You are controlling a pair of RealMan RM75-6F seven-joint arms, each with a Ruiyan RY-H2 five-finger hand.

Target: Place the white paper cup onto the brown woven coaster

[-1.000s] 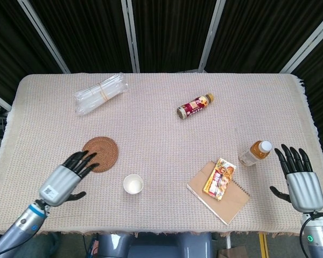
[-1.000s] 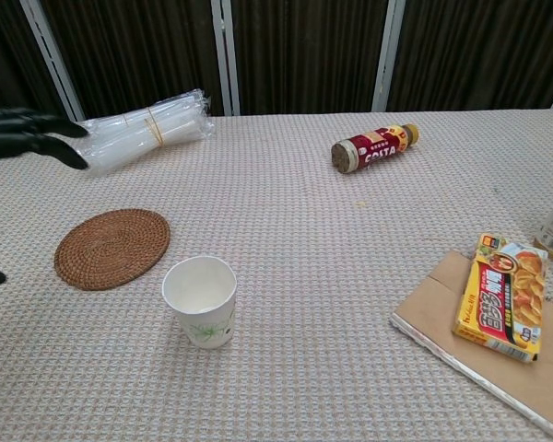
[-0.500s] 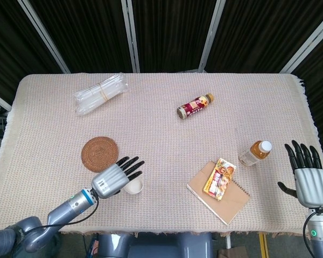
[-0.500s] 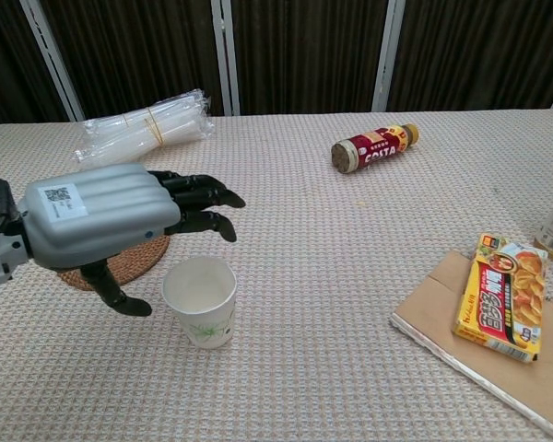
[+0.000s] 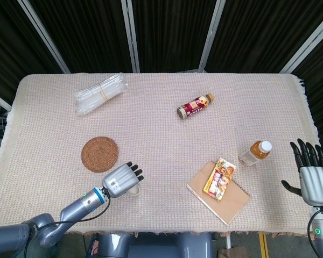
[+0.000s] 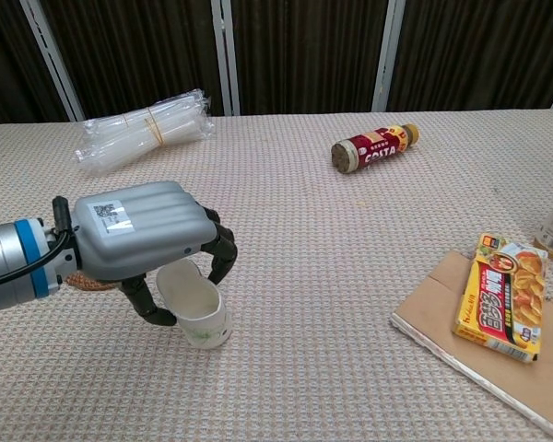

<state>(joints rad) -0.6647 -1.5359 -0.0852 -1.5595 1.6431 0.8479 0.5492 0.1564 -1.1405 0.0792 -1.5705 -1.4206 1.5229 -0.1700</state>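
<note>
Left hand (image 6: 143, 235) is wrapped around the white paper cup (image 6: 196, 313), fingers curled over the rim and thumb on the near side. The cup stands on the worktop (image 5: 167, 145), close to its near edge. The brown woven coaster (image 5: 99, 154) sits just beyond the hand on its outer side; in the head view bare cloth shows between them. In the chest view the hand hides nearly all of the coaster (only a sliver shows). Right hand (image 5: 313, 177) is above the worktop, near its right edge, fingers spread, holding nothing. Beside it, the tea bottle (image 5: 255, 152) is cut off in the chest view.
</note>
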